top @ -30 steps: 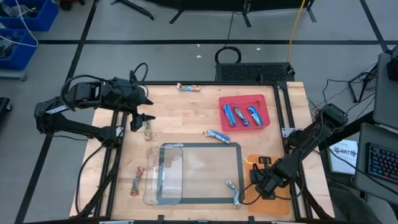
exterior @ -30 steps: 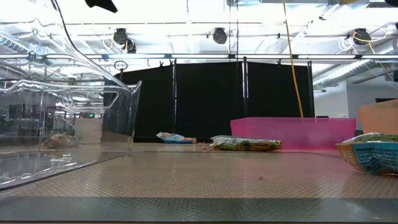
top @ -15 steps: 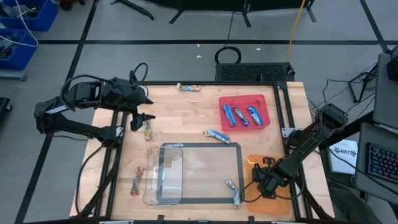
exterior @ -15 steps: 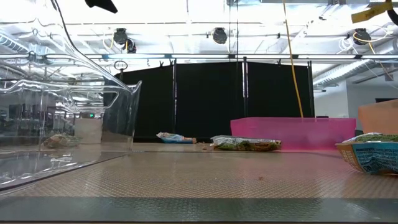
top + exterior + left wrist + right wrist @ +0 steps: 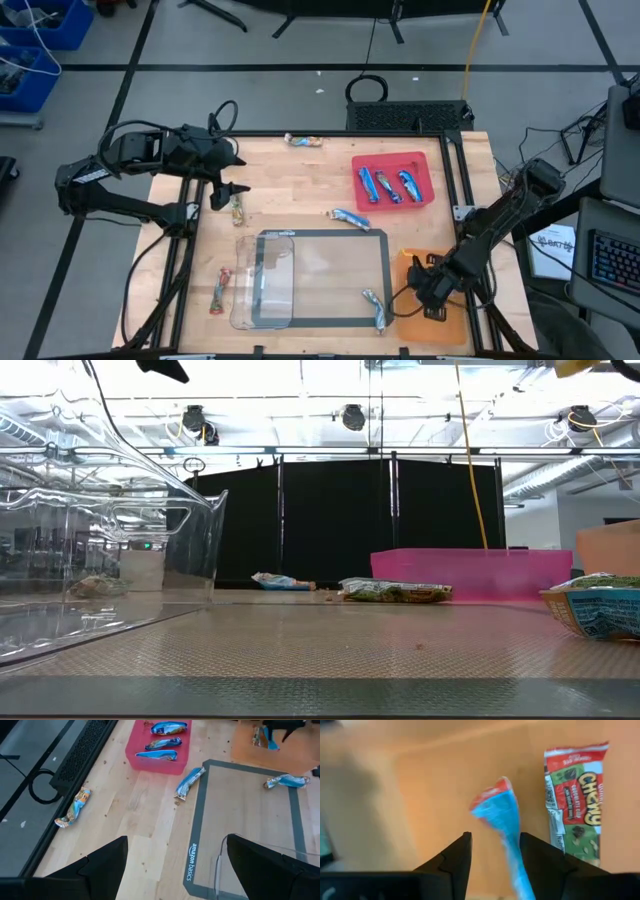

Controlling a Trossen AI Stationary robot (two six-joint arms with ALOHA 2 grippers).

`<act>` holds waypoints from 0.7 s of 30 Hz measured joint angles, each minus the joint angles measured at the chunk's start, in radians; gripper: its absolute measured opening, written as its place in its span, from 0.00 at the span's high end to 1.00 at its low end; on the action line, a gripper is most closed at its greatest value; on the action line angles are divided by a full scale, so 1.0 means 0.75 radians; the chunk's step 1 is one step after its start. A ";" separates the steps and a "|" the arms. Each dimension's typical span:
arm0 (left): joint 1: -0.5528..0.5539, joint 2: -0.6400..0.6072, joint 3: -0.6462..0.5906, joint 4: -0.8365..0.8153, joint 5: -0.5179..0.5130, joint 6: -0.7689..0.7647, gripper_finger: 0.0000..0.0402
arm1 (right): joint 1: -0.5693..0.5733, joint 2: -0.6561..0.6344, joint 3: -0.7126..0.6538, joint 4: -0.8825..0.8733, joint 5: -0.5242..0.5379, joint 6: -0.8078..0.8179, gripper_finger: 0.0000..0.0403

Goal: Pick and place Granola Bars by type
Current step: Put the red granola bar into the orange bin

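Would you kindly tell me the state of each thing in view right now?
Left pincer: open, empty, above the table.
Right pincer: partly open around a blue-red bar, over the orange tray.
Chewy bar: lying flat in the orange tray.
Red tray: holds three blue bars.
Loose bars: five lying on the table, unsorted.

The grey border of the clear mat [image 5: 195,845] on the counter carries the words "amazon basics" in white, running along its edge. A red-and-green bar wrapper [image 5: 574,800] lying in the orange tray [image 5: 420,795] reads "CHEWY" in yellow, with "CHOCOLATE CHIP" in small print beside it.
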 joint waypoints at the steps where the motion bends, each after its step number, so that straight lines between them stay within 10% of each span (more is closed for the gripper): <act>1: 0.000 0.000 0.000 0.000 -0.007 -0.013 0.16 | -0.008 -0.035 0.000 -0.004 0.000 0.006 0.62; 21: 0.040 0.000 -0.001 -0.249 -0.086 -0.537 0.21 | -0.361 -0.574 0.002 0.143 0.286 -0.380 0.66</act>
